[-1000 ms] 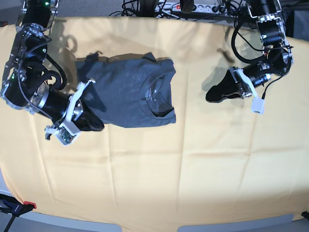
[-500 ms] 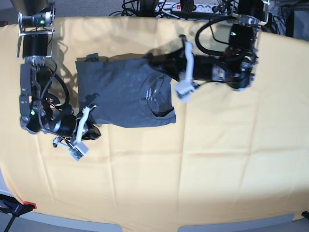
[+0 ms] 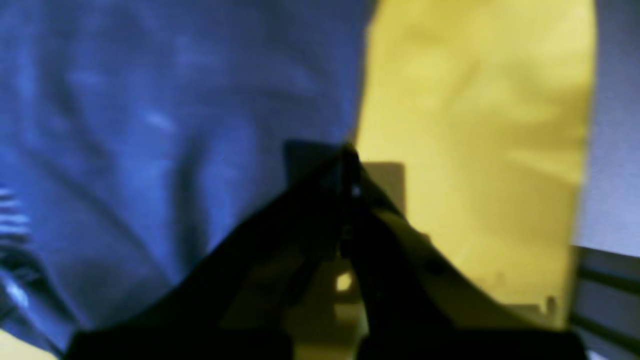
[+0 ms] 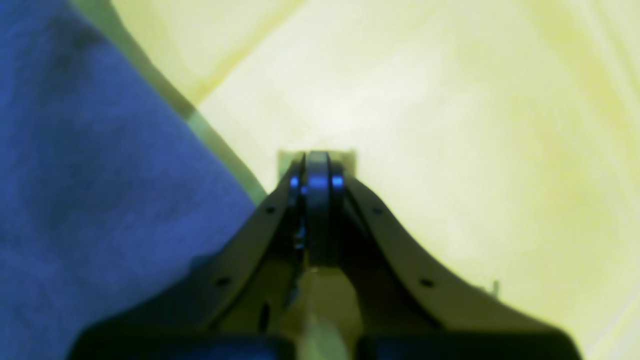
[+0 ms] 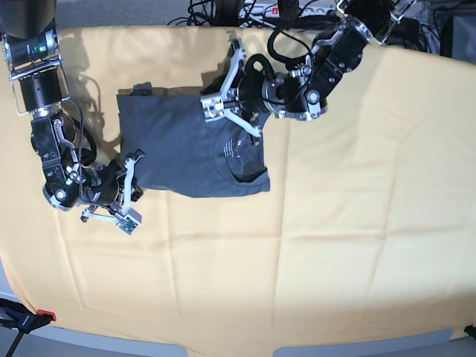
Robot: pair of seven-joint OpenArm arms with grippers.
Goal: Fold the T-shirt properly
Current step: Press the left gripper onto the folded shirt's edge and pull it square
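Note:
The dark slate-grey T-shirt (image 5: 190, 145) lies folded in a rough rectangle on the yellow cloth, collar and pale neck label toward its right side. My left gripper (image 5: 214, 89) reaches in from the back right and sits at the shirt's far edge. In the left wrist view this gripper (image 3: 347, 157) is shut, its tips right on the line between the T-shirt (image 3: 150, 125) and the cloth. My right gripper (image 5: 141, 193) sits by the shirt's near-left corner. The right wrist view shows that gripper (image 4: 317, 162) shut on nothing, over bare cloth beside the T-shirt (image 4: 90, 175).
The yellow cloth (image 5: 335, 245) covers most of the table. A power strip and tangled cables (image 5: 282, 11) run along the back edge. A red-tipped clamp (image 5: 30, 318) sits at the front left corner.
The left arm has swung in from the right side of the table to the shirt's far edge. The right arm has drawn in and straightened, its gripper staying by the shirt's near-left corner.

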